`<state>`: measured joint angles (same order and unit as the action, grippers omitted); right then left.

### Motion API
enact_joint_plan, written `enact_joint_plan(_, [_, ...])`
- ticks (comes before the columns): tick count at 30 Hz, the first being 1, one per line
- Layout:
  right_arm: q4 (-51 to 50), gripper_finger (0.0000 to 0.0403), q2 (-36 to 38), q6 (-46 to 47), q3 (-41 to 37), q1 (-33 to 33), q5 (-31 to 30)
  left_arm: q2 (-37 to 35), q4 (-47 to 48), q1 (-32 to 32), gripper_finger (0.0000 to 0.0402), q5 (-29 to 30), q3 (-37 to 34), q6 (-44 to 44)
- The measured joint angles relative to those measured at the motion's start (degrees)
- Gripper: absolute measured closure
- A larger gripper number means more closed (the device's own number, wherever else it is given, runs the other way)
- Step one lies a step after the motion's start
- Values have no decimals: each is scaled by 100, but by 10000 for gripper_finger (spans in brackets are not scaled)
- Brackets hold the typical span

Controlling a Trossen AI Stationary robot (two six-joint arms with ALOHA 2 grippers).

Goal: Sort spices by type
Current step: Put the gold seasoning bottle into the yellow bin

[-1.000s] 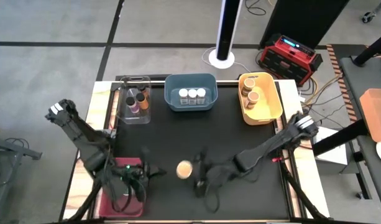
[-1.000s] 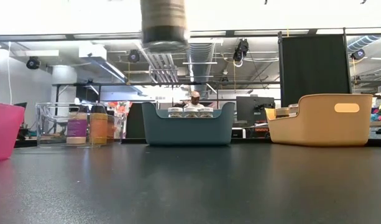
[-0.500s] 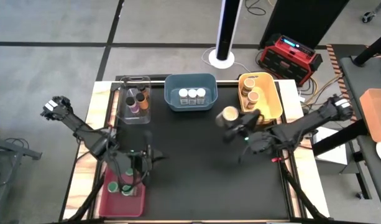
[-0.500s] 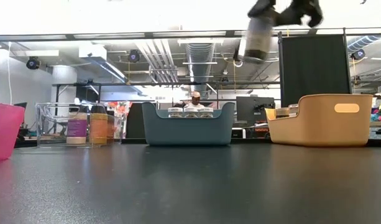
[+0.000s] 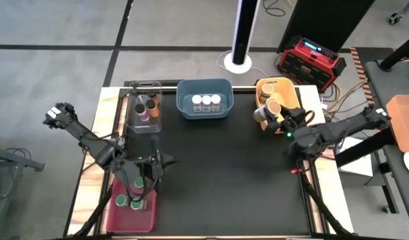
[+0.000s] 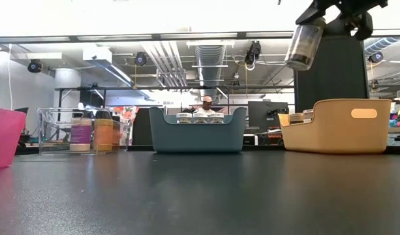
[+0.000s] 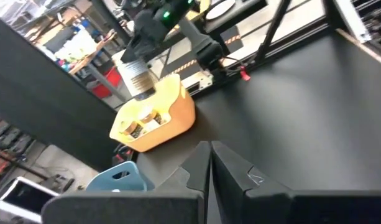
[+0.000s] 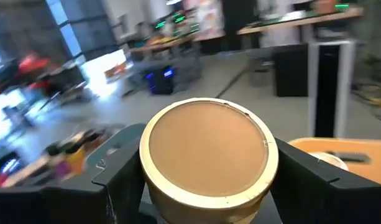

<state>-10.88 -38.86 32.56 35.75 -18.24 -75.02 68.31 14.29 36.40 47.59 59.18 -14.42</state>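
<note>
The right gripper (image 5: 269,115) grasps a small cylindrical spice jar (image 6: 303,44) with a round, flat tan lid (image 8: 208,150) ringed by a paler rim. Its body looks like clear plastic or glass with a dark band near the lid, though the low view is too backlit to be sure. The two dark fingers (image 8: 119,171) stand fairly wide, one pressed against each side of the jar, which hangs tilted in the air, above the near edge of the yellow bin (image 5: 292,119) and clear of it. That bin is smooth, matte plastic with rounded corners and a slot handle. Inside it, just beyond the gripper, sit tan-lidded jars (image 5: 267,89).

Farther from the gripper, along the back of the matte black table (image 5: 217,173), are a blue bin (image 5: 204,115) with white-lidded jars (image 5: 207,101) and a clear, hard-walled bin (image 5: 133,113) holding three more jars (image 5: 146,107).

The left gripper (image 5: 155,170) is well apart from the right, clenched on nothing beside the red bin (image 5: 115,215), where green-lidded jars (image 5: 135,201) stand.
</note>
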Motion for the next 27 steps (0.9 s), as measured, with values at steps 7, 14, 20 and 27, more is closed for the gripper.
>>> enact_joint_plan(7, [-4,134,617,-1352,117,461,975,-7,-135,-452,402,43,0,-249])
enact_joint_plan(14, [-1240,134,635,-1411,650,1315,1895,-7,-333,-1071,402,-207,4,-568])
enact_joint_plan(20, [-1417,134,392,-1790,991,2408,4288,-7,-459,-1512,402,-704,4,-588])
enact_joint_plan(27, [-1151,134,235,-2397,1021,3697,6269,-7,-538,-1591,402,-723,4,-590])
